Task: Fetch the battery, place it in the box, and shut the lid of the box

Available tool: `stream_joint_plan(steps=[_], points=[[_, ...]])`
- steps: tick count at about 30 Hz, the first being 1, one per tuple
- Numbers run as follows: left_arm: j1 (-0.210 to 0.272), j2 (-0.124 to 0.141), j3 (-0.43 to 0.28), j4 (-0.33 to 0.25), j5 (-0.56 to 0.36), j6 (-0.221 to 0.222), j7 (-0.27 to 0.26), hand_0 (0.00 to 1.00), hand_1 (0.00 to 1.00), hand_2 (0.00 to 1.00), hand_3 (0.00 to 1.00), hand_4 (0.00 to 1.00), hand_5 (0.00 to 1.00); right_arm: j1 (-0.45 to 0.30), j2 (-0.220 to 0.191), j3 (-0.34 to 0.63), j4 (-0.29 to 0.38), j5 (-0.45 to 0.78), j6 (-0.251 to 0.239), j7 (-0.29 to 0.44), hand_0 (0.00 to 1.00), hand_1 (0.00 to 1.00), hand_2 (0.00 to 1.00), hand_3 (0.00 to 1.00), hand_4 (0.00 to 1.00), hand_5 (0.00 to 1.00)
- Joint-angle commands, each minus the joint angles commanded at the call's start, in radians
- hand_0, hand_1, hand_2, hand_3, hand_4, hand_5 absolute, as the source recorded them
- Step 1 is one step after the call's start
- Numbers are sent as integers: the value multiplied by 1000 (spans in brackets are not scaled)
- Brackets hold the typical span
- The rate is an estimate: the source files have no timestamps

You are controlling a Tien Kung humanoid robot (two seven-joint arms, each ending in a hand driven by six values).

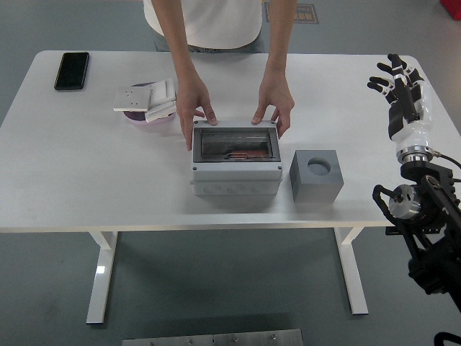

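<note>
The grey box (235,164) stands mid-table with its clear lid down. A reddish battery (245,154) shows through the lid. A person at the far side rests both hands on the box's back corners, one hand (193,108) at the left and the other hand (274,107) at the right. My right hand (400,81) is raised over the table's right edge, well away from the box, fingers spread and holding nothing. My left arm is out of view.
A grey block with a round hole (316,175) sits just right of the box. White wall switch plates (146,99) lie on a purple dish at the back left. A black phone (72,70) lies at the far left corner.
</note>
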Motion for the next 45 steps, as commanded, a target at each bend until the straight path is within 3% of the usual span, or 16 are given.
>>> stream_joint_plan(steps=[9,45], points=[[2,0,2,0,-4,0,-1,639,738,583,517,382,2,-4,2,2,6,11,1,-3,663,617,618,628,760,492],[9,3,5,1,-11,1,-4,638,738,583,517,384,2,-16,4,-25,4,16,-4,-2,666,611,618,628,759,533]])
